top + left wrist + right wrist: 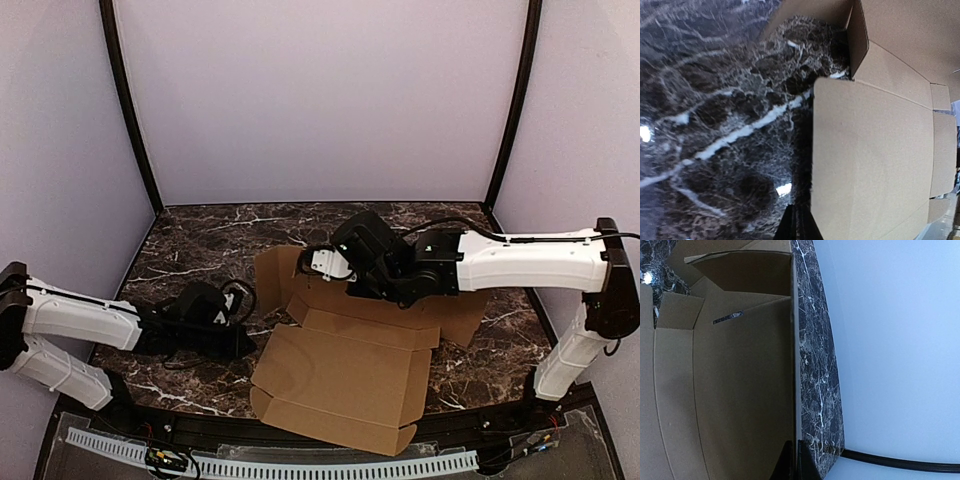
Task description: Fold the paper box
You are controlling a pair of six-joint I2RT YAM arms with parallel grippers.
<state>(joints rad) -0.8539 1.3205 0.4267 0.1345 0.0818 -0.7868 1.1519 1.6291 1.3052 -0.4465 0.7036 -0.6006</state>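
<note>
1. The paper box [340,375] lies unfolded on the dark marble table [200,250], centre to right. Its near edge is close to the table's near edge, and its far part stands raised off the table at the right gripper.
2. The box is a plain brown die-cut sheet. The large near panel lies flat, with narrow flaps along its right and near sides.
3. In the right wrist view, the paper box [730,390] shows creases and a short slot with the marble visible through it. One flap at its end stands raised, with its inner face in shadow.
4. The left arm lies low on the left side of the table. The left gripper [248,345] points right, just beside the left edge of the near panel.
5. In the left wrist view, the left gripper [795,227] has its dark fingers together with nothing between them. The edge of the paper box [870,150] is immediately to one side of the tips. Contact cannot be determined.
6. The right arm reaches from the right across the far part of the sheet. The right gripper [308,266] is near the middle of the far part's top edge.
7. In the right wrist view, the right gripper [792,462] has its fingers together. The far edge of the cardboard runs straight to the tips. Whether they touch the edge cannot be determined.
8. A pale wall [320,100] closes the far side of the table.
</note>
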